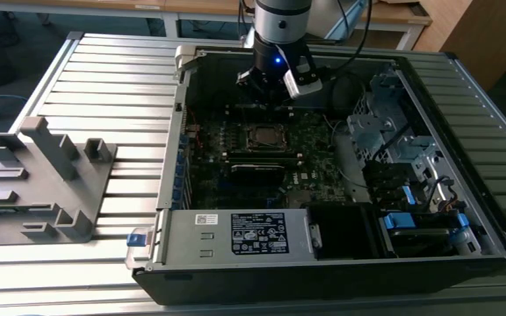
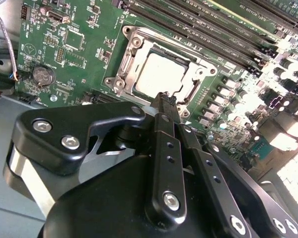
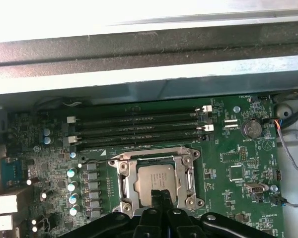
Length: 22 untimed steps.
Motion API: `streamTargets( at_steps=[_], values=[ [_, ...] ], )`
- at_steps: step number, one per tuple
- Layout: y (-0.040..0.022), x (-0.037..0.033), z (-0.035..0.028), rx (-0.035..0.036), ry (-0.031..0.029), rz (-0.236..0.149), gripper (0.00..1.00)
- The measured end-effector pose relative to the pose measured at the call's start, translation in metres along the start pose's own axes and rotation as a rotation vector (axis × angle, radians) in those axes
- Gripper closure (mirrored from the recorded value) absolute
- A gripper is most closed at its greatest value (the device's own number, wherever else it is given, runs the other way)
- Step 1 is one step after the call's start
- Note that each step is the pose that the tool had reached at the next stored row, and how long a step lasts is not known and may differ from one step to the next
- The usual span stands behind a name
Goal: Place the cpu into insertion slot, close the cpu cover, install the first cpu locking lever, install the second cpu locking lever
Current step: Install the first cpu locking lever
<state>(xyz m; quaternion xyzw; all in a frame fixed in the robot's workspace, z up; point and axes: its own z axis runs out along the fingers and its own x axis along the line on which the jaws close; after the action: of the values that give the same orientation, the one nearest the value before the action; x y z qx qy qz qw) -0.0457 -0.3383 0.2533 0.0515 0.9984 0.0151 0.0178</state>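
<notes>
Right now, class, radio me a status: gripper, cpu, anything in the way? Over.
Gripper shut, tips close over the cpu cover edge. Cpu seated, cover lying flat around it. Nothing seen blocking.

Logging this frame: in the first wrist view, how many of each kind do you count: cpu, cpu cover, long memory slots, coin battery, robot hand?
cpu: 1
cpu cover: 1
long memory slots: 4
coin battery: 1
hand: 1
Total: 8
</notes>
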Motion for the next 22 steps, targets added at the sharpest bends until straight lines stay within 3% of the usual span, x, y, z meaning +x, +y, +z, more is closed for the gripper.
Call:
streamTargets(
  at_steps=[7,22],
  values=[
    [0.0002,-0.0002,-0.0046,-0.0017,0.0001,-0.001,0.90],
    [-0.0001,0.0023,-0.0053,-0.0017,0.0002,-0.001,0.90]
  ],
)
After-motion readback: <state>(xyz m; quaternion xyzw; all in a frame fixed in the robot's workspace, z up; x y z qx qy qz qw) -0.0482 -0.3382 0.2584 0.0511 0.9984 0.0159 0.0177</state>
